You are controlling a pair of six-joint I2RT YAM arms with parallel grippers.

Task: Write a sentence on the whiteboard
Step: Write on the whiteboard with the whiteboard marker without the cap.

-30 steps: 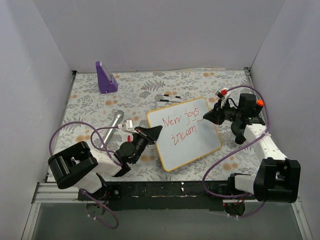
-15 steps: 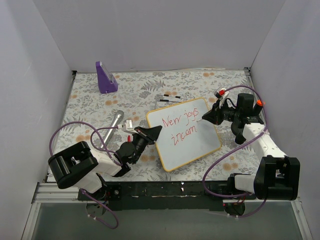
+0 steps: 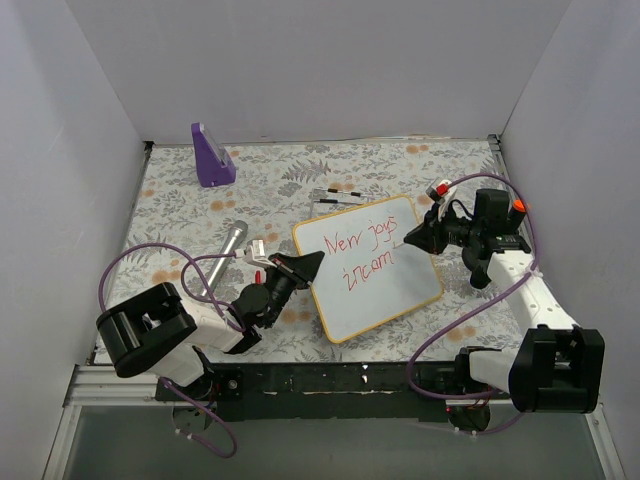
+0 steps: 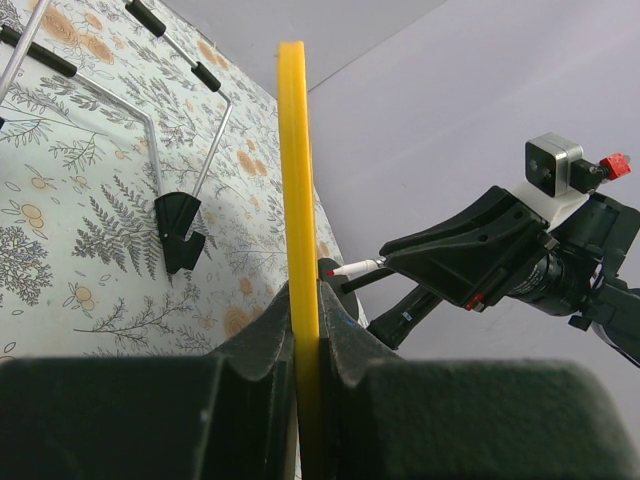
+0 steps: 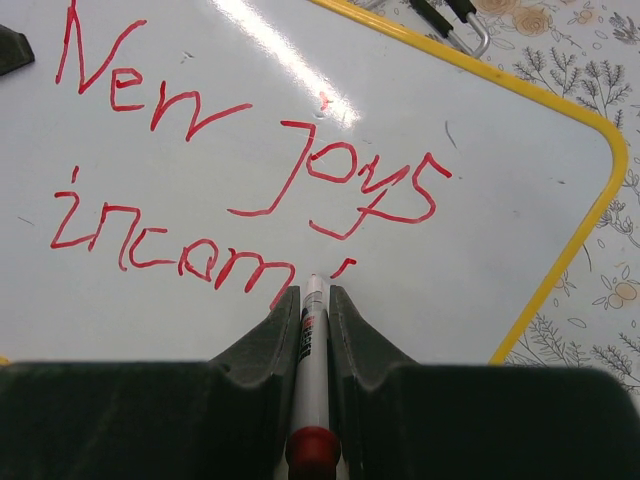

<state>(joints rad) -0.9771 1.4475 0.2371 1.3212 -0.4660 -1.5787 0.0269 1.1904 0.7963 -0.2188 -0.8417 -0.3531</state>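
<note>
**Top view.** Whiteboard (image 3: 385, 295) flat-looking on floral table (image 3: 180, 210), slightly right of centre, set askew with one corner toward the right arm. Left gripper (image 3: 306, 264) closed on the board's near-left edge. Right gripper (image 3: 408, 236) over the board's right part, closed on a marker (image 3: 400, 241).

**Left wrist view.** Yellow edge of whiteboard (image 4: 292, 180) seen edge-on, pinched between both fingers of left gripper (image 4: 305, 325). Right gripper (image 4: 395, 258) beyond, marker (image 4: 352, 269) tip pointing at the board face.

**Right wrist view.** Marker (image 5: 312, 375) gripped lengthwise between the fingers, red butt end nearest the camera, white tip at the board just past the lower line; contact not discernible. Sentence (image 5: 250, 190) in red: upper line "New joys", lower line "incom" plus a short stroke and dot.

**Elsewhere on table.** Purple stand (image 3: 212, 156) far left near the wall. Silver cylinder (image 3: 229, 250) left of the left gripper. Black-tipped wire piece (image 3: 336, 195) just beyond the board's far edge.
</note>
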